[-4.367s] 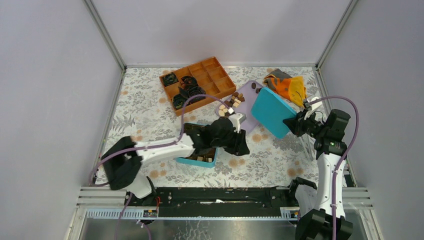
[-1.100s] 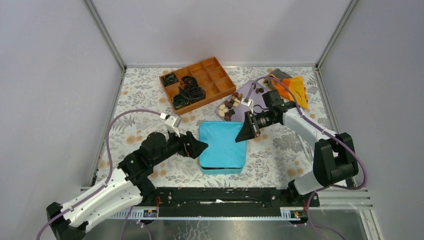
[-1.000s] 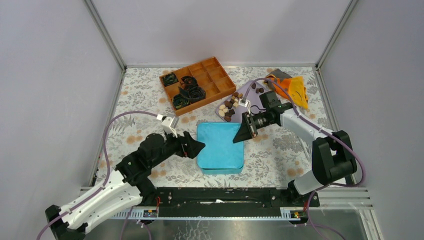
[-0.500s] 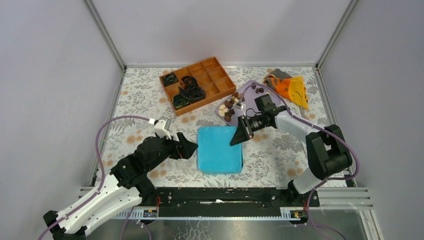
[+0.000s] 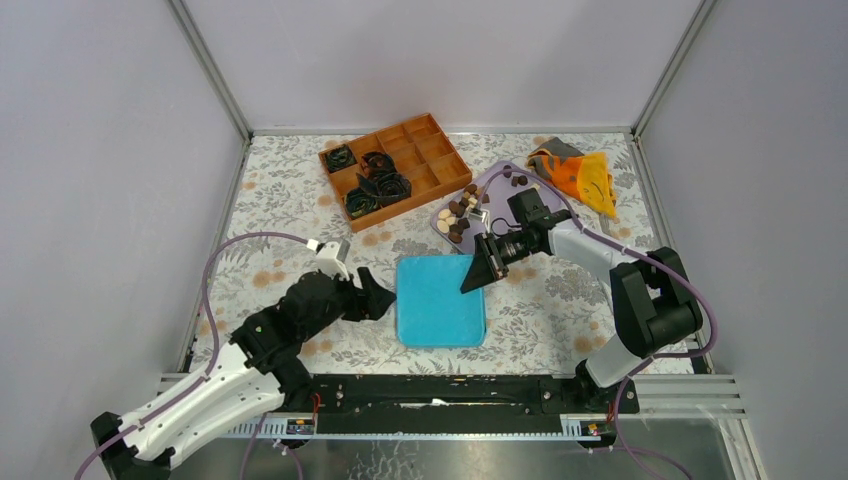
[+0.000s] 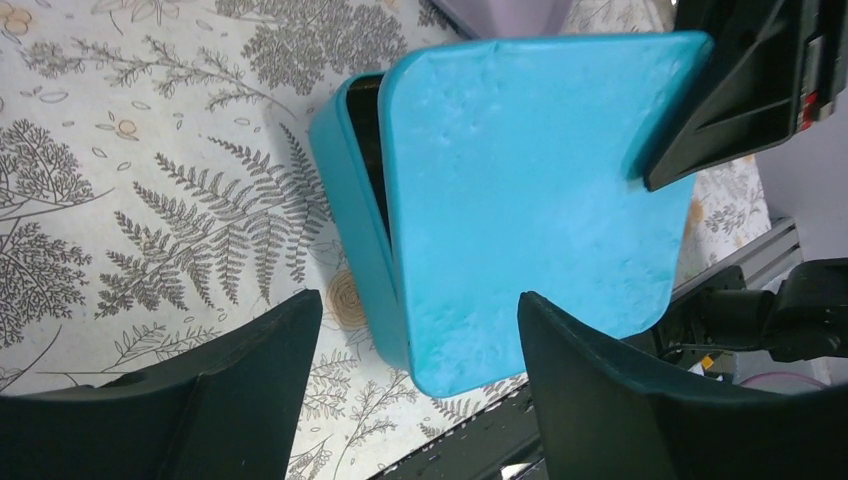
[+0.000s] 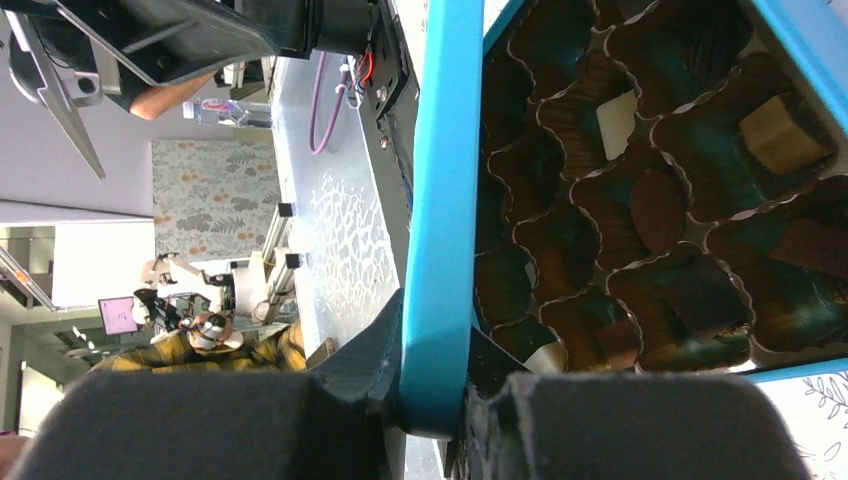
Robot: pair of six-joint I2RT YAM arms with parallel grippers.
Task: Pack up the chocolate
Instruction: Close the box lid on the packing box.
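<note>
A teal lid (image 5: 438, 298) lies nearly flat over the teal box (image 6: 350, 200), shifted so a dark slit shows along the box's left side. My right gripper (image 5: 476, 272) is shut on the lid's far right rim (image 7: 440, 200). Under the lid, chocolate (image 7: 655, 210) sits in black paper cups inside the box. More loose chocolate (image 5: 460, 212) lies on a lilac plate (image 5: 495, 195). My left gripper (image 5: 385, 297) is open at the box's left side. Its fingers (image 6: 230, 400) stand apart from the near corner of the lid (image 6: 530, 190).
An orange compartment tray (image 5: 395, 165) with dark rolled-up bundles stands at the back left. An orange cloth (image 5: 575, 172) lies at the back right. The flowered tablecloth (image 5: 280, 220) covers the table between grey walls.
The right gripper has brought the lid from the right down over the box. The left arm has drawn out of the box to its left side, and its jaws have opened wider.
</note>
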